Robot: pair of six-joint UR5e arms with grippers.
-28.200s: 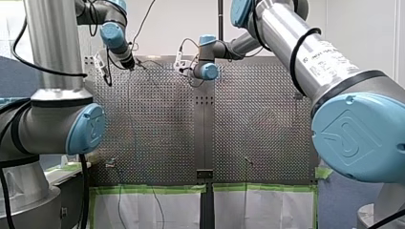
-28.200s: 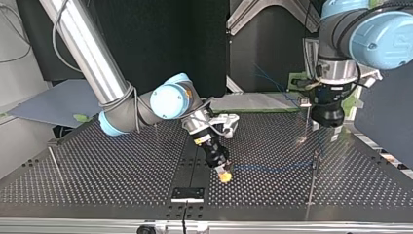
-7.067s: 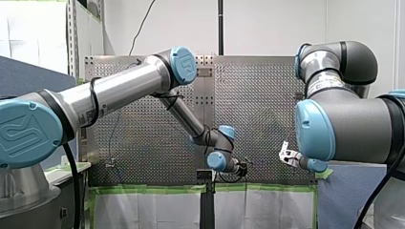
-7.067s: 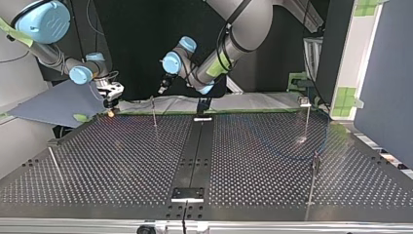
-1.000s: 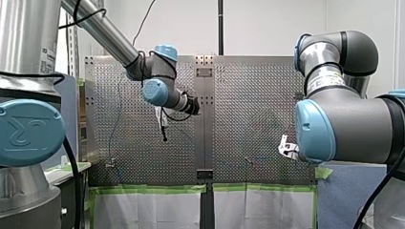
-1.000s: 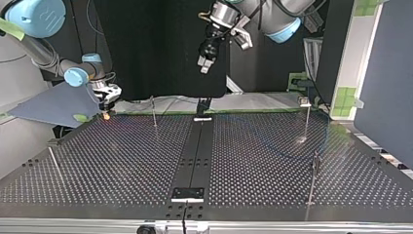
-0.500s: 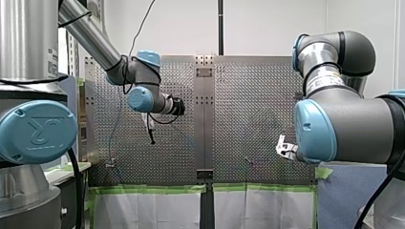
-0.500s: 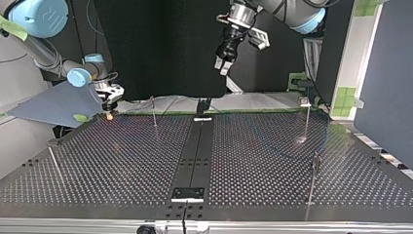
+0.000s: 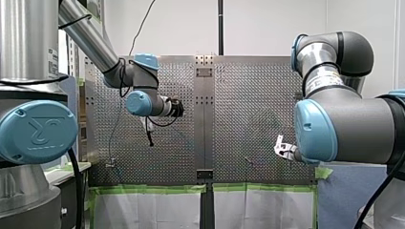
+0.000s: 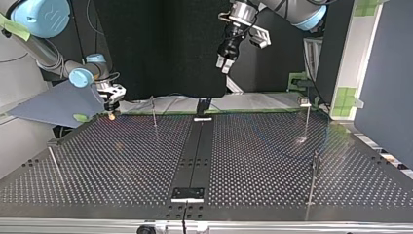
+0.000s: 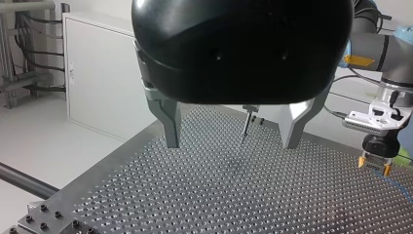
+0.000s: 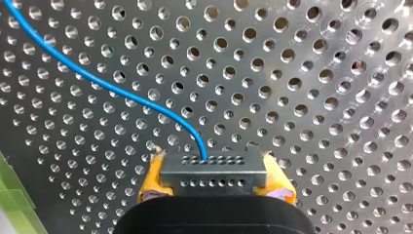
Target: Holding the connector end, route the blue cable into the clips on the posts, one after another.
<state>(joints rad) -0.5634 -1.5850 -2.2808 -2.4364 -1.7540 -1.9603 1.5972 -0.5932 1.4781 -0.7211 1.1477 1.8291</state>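
My right gripper (image 12: 214,168) is shut on the grey connector (image 12: 214,179), with a yellow pad on either side of it. The blue cable (image 12: 97,80) runs from the connector away over the perforated table. In the top view this gripper (image 10: 112,114) hangs just above the table's far left corner. My left gripper (image 10: 224,63) is high above the table's far edge, open and holding nothing. Its wrist view shows the metal fingers (image 11: 170,131) wide apart, a thin post (image 11: 247,122) ahead of them, and the right gripper (image 11: 375,163) off to one side.
Thin posts stand on the table (image 10: 122,165): one at the far left of the middle (image 10: 154,111), one at the far right (image 10: 308,114), one at the near right (image 10: 314,180), one leaning at the near left (image 10: 54,163). A black strip (image 10: 195,151) runs down the middle.
My left arm has swung towards the top view's middle, staying high, and has nearly stopped. My right gripper has moved a long way across and down to the table's far left corner, still holding the connector.
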